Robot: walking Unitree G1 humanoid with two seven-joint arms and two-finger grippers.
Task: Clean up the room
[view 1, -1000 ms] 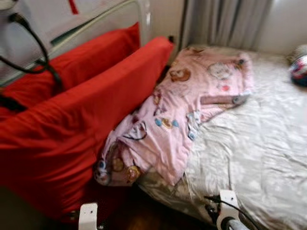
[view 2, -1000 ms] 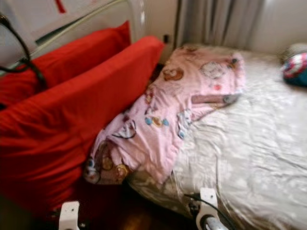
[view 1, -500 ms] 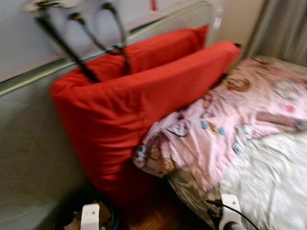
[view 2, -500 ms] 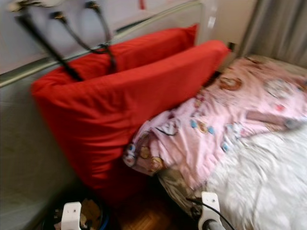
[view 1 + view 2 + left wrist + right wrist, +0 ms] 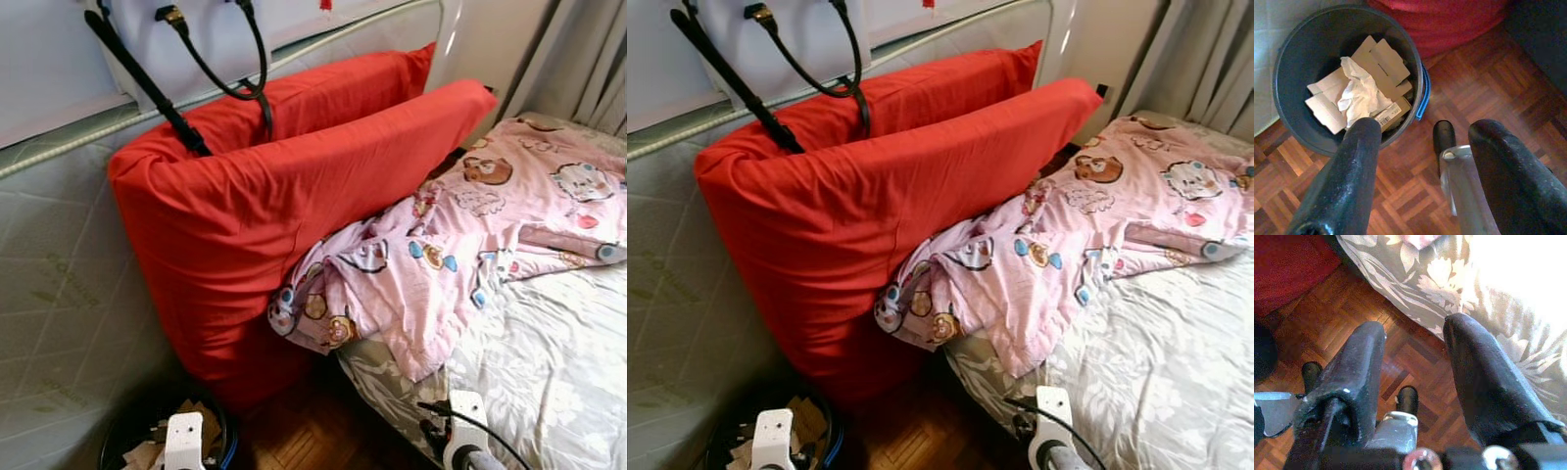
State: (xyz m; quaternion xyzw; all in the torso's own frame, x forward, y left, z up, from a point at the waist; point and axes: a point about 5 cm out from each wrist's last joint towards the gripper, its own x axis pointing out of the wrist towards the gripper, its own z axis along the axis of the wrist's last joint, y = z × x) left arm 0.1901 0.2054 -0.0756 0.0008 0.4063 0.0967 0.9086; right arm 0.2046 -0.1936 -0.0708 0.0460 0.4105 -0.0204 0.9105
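A pink cartoon-print blanket [image 5: 460,250] lies crumpled across the bed's near-left corner, one end hanging off beside a big folded red cushion [image 5: 265,206]. A dark round bin [image 5: 1290,58] stands on the floor beside the cushion, holding flattened cardboard and a crumpled white tissue [image 5: 1359,93]. My left gripper [image 5: 1422,139] hangs open just above and beside the bin, with nothing between its fingers. My right gripper [image 5: 1413,355] hangs open over the parquet at the bed's edge, also holding nothing.
The bed has a grey floral sheet [image 5: 549,362]. A mattress [image 5: 49,294] stands upright against the wall on the left, with a white bag's black straps [image 5: 186,59] draped over the cushion. Grey curtains [image 5: 588,59] hang at the back right. Parquet floor [image 5: 1459,88] lies below.
The camera has swung left and steadied: the cushion and upright mattress now sit mid-frame, the bin shows at the bottom left, and the bed has slid to the right.
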